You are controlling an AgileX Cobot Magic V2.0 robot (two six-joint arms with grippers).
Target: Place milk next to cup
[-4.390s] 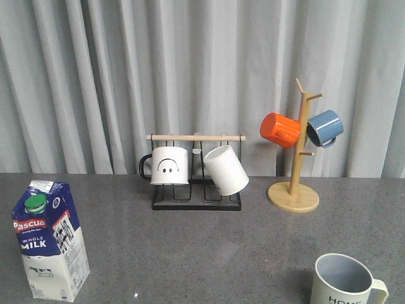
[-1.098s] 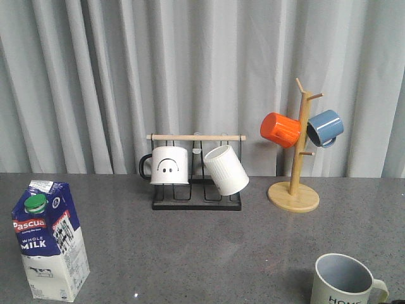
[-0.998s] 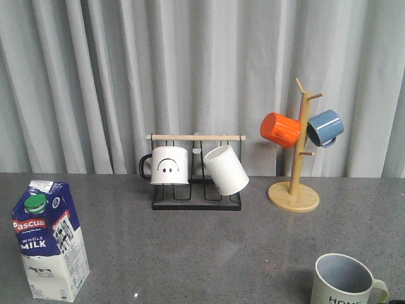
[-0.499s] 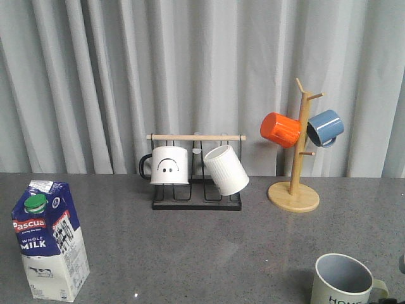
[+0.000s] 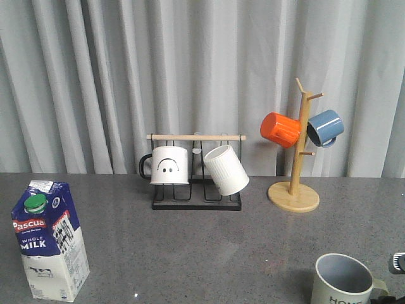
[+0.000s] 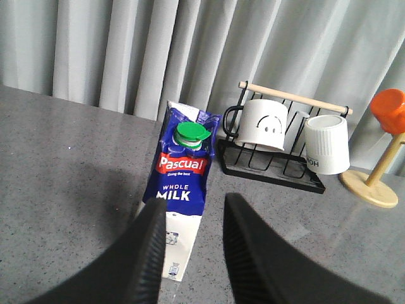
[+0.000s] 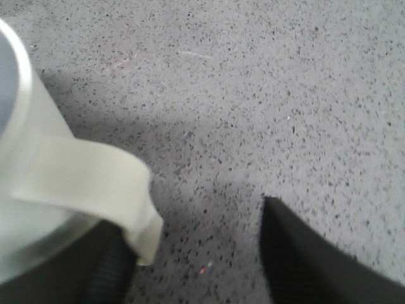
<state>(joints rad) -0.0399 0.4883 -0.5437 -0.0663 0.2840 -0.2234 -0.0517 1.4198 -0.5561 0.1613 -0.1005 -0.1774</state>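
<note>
The milk [image 5: 50, 239], a blue-and-white carton with a green cap, stands upright at the front left of the grey table. In the left wrist view the milk [image 6: 183, 183] is just beyond my open, empty left gripper [image 6: 193, 218], nearer its left finger. The cup [image 5: 345, 280], pale cream-green with a grey-blue inside, stands at the front right. My right gripper [image 7: 199, 244] is open and low over the table beside the cup's handle [image 7: 88, 180]; one finger [image 7: 111, 272] lies under the handle. Only a dark bit of the right gripper [image 5: 397, 263] shows in the front view.
A black wire rack [image 5: 196, 190] at the back middle holds a white smiley-face mug [image 5: 168, 166] and a white ribbed mug [image 5: 226, 170]. A wooden mug tree [image 5: 294, 190] at the back right holds an orange mug [image 5: 280, 130] and a blue mug [image 5: 324, 128].
A dark part of my right gripper has come into the front view at the right edge, beside the cup's handle. The milk and the cup have not moved.
</note>
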